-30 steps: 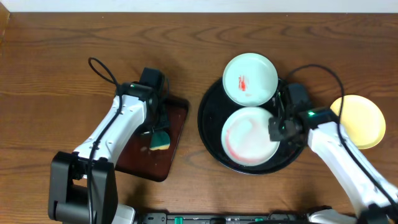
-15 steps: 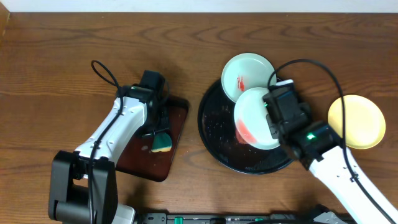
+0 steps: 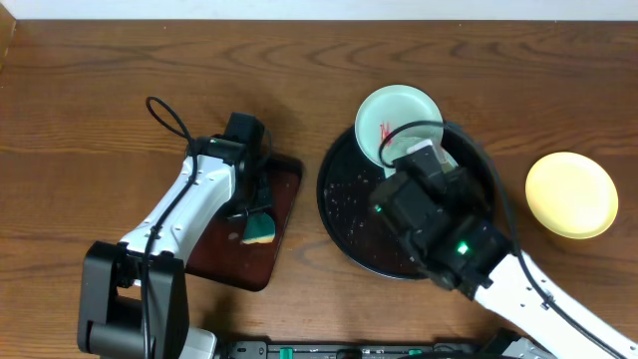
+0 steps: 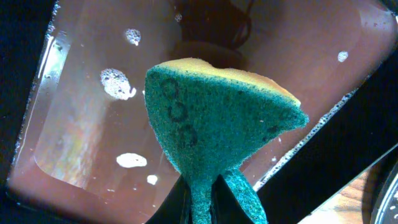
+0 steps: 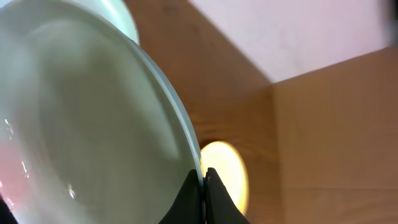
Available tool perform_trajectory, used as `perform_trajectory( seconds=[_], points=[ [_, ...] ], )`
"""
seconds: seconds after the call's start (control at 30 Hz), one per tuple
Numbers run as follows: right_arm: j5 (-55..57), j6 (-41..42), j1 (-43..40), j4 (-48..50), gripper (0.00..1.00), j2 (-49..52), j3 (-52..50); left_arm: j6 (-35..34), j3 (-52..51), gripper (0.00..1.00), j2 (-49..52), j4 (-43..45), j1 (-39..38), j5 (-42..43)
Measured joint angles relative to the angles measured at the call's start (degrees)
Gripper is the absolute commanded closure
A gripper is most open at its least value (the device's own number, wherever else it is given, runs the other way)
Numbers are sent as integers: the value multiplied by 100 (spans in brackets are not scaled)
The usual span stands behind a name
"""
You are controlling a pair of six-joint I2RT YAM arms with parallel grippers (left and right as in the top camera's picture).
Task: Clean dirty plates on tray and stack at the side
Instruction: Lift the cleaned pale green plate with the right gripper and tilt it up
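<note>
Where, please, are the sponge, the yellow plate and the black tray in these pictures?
sponge (image 4: 217,130), left wrist view, middle of its green face.
yellow plate (image 3: 570,194), overhead view, its centre.
black tray (image 3: 344,204), overhead view, bare floor on its left side.

At the right wrist the held mint plate (image 5: 81,124) is blurred, cut by the left and top edges, and hides part of the yellow plate (image 5: 229,169). From overhead the right arm (image 3: 449,234) covers it and much of the black tray (image 3: 339,199). The sponge (image 4: 211,124) runs off the left wrist view's bottom edge
</note>
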Motion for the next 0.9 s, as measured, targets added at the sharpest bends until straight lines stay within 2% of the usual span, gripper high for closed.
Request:
perform_trajectory(
  seconds=[0.37, 0.6, 0.9],
  points=[
    [1510, -761, 828, 387, 99, 0, 2, 0, 0, 92, 0, 0, 0, 2],
    [1808, -1121, 946, 660, 99, -2, 4, 0, 0, 92, 0, 0, 0, 2],
    [1862, -1191, 946, 662, 99, -2, 4, 0, 0, 92, 0, 0, 0, 2]
  ],
)
